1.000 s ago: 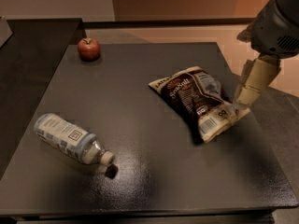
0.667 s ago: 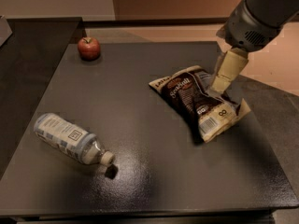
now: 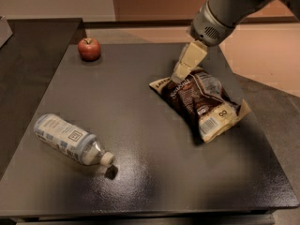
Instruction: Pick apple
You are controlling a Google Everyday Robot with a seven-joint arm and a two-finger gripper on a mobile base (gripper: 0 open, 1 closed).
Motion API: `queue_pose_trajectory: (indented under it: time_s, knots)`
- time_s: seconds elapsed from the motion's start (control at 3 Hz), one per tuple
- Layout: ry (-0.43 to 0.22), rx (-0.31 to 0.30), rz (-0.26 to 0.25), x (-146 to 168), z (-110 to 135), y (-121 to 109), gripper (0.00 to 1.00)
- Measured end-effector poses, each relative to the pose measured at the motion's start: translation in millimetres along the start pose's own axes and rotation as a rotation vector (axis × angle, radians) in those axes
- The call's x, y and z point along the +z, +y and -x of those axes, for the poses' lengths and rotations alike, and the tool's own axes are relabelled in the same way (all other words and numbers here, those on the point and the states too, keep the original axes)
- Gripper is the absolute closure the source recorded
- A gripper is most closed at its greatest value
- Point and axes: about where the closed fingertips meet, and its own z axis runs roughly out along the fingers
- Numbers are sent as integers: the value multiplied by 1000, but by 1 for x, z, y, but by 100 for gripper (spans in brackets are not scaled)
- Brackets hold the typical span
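The apple is small, round and red, standing near the far left corner of the dark table. My gripper hangs from the arm that comes in from the upper right. Its pale fingers point down over the left end of the chip bag. The gripper is well to the right of the apple and holds nothing that I can see.
A brown chip bag lies right of the table's middle. A clear plastic bottle with a white label lies on its side at the front left. A second dark surface adjoins the table at the left.
The arm and gripper have moved left, from past the right end of the chip bag to over its left end. The apple, bottle and bag have not moved.
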Motion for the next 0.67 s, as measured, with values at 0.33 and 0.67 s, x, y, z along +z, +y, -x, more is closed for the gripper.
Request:
queue_pose_trajectory:
  time_s: [0.33, 0.67]
  knots:
    - [-68, -2, 20, 27, 32, -8, 0]
    - [-123, -20, 42, 49, 62, -9, 0]
